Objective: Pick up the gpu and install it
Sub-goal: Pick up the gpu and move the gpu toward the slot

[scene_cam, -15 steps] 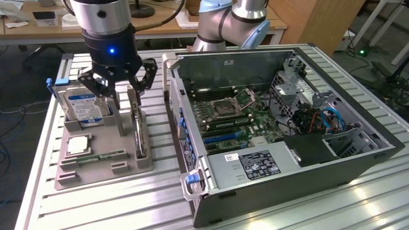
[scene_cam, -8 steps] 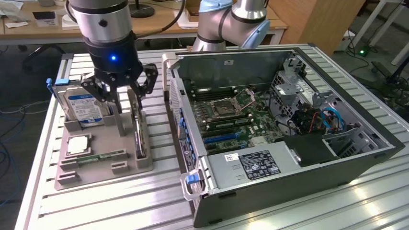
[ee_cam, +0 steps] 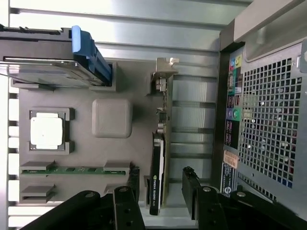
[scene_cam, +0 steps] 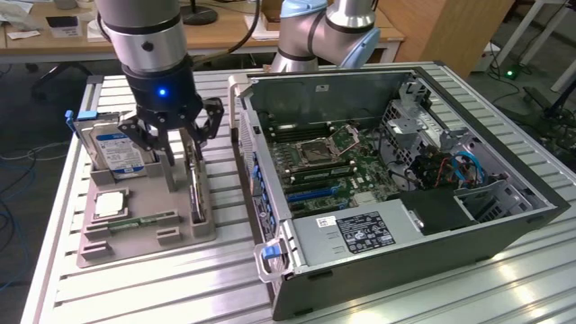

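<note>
The ribbed aluminium table (scene_cam: 135,297) carries everything. To the exterior view's right of the gripper lies the open computer case (scene_cam: 405,270). Its green motherboard (scene_cam: 315,162) is exposed. Its grey power supply (scene_cam: 360,233) bears a black label with white print that is too small to read, and a white sticker sits beside that label. In the wrist view the case's rear panel shows coloured ports (ee_cam: 233,96) and an orange sticker (ee_cam: 230,158) whose text I cannot make out.

The silver-and-black arm (scene_cam: 148,40) comes down from above, with a blue light lit on its wrist. Under it sits the grey holder tray (scene_cam: 135,243), just beside the case.

At the tray's far end, on the side of the gripper away from the case, the hard drive (scene_cam: 112,152) stands upright in a blue-tabbed carrier. Its blue and white label is not legible.

The gpu (scene_cam: 195,189) stands on its long edge in the tray slot nearest the case, directly below the gripper (scene_cam: 175,145). Its silver bracket (ee_cam: 163,72) is at the end farther from the fingers. Its black cooler (ee_cam: 157,163) carries a small green mark and white lettering that I cannot read.

The gripper's fingers (ee_cam: 192,184) are spread wide, one on each side of the card's near end. They are not pressing it and nothing is grasped.

A square processor (ee_cam: 46,130) lies flat in its recess, off to the hard-drive side of the gripper. Next to it, the narrow green memory stick (ee_cam: 76,169) rests in its own slot.
</note>
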`<state>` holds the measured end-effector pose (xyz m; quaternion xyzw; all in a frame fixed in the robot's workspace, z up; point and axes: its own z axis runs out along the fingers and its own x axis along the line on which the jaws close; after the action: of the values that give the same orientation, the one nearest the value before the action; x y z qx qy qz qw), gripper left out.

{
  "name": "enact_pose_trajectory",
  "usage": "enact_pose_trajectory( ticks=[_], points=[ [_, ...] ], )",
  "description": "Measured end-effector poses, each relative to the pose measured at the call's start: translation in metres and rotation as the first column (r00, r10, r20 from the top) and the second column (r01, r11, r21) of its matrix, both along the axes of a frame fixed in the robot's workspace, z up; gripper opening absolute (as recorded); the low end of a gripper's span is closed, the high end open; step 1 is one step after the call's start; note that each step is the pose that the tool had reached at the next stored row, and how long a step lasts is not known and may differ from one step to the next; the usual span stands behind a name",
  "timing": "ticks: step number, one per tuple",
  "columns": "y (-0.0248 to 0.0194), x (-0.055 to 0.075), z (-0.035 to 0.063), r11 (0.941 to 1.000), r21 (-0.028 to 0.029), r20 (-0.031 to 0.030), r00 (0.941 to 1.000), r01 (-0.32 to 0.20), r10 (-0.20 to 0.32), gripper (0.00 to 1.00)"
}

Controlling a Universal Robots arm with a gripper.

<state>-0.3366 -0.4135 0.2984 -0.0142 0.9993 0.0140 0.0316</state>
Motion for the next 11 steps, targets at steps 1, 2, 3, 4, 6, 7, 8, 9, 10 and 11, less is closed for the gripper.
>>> enact_pose_trajectory(
  ticks=[1, 2, 3, 4, 6, 7, 8, 9, 10, 11],
  points=[
    [0.0000, 0.000, -0.0018, 1.0000, -0.0003, 0.0001, 1.0000, 0.000, 0.000, 0.49],
    [0.0000, 0.000, -0.0038, 1.0000, -0.0004, 0.0001, 1.0000, 0.000, 0.000, 0.49],
    [0.0000, 0.000, -0.0056, 1.0000, -0.0005, 0.0001, 1.0000, 0.000, 0.000, 0.49],
    [0.0000, 0.000, -0.0074, 1.0000, -0.0004, 0.0001, 1.0000, 0.000, 0.000, 0.49],
    [0.0000, 0.000, -0.0110, 1.0000, -0.0005, 0.0000, 1.0000, -0.001, 0.001, 0.49],
    [0.0000, 0.000, -0.0125, 1.0000, -0.0005, 0.0000, 1.0000, -0.001, 0.001, 0.49],
    [0.0000, 0.000, -0.0135, 1.0000, -0.0006, 0.0000, 1.0000, -0.001, 0.001, 0.49],
    [0.0000, 0.000, -0.0139, 1.0000, -0.0008, -0.0001, 1.0000, -0.001, 0.001, 0.49],
    [0.0000, 0.000, -0.0139, 1.0000, -0.0010, -0.0002, 1.0000, -0.001, 0.001, 0.49],
    [0.0000, 0.000, -0.0139, 1.0000, -0.0010, -0.0002, 1.0000, -0.001, 0.001, 0.49]
  ],
)
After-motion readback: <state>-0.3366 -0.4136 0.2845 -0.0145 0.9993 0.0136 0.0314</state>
